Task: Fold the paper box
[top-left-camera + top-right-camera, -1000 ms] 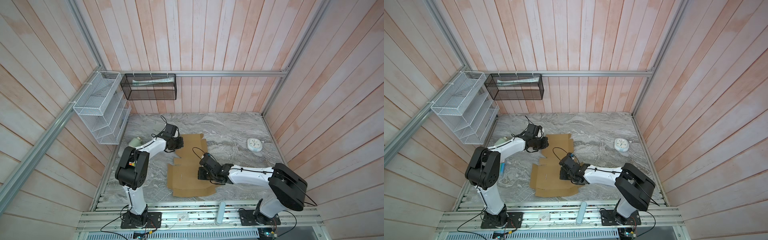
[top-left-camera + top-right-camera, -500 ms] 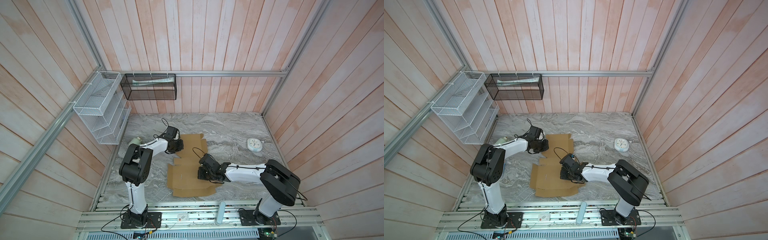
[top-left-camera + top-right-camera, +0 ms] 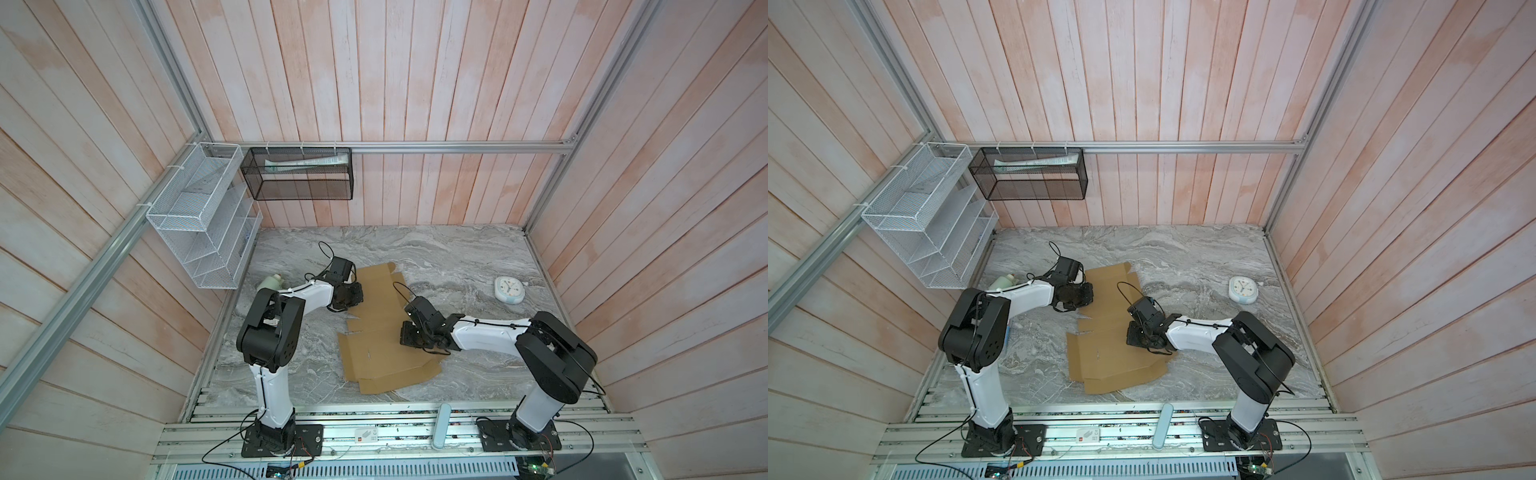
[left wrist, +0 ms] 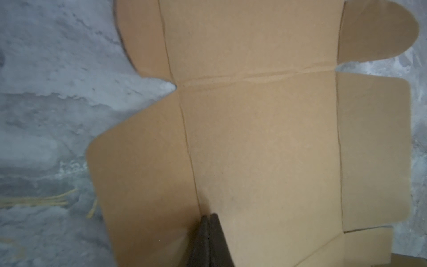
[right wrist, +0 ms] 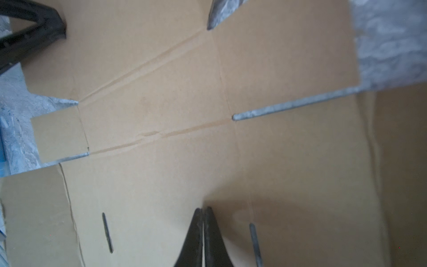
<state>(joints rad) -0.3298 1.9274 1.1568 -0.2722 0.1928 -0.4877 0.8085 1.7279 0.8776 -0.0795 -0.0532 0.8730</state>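
The paper box (image 3: 376, 332) (image 3: 1106, 353) is a brown cardboard cut-out lying flat and unfolded on the marble table, flaps spread. My left gripper (image 3: 352, 300) (image 3: 1077, 297) is shut, and its tips (image 4: 209, 215) rest on a crease of the box (image 4: 254, 138) by its far left flaps. My right gripper (image 3: 411, 336) (image 3: 1138, 337) is also shut, with its tips (image 5: 203, 209) pressing on the box's (image 5: 184, 104) middle panel between two slits, near the right edge. Neither gripper holds anything.
A white clock (image 3: 509, 289) (image 3: 1243, 289) lies at the right. A pale bottle (image 3: 270, 284) lies behind the left arm. A white wire rack (image 3: 199, 220) and a black mesh basket (image 3: 297, 174) hang on the walls. A pale bar (image 3: 441, 424) sits on the front rail.
My left gripper has come down slightly nearer onto the cardboard. The right arm's elbow has drawn in a little while its tips have moved a little toward the back. Both stay shut.
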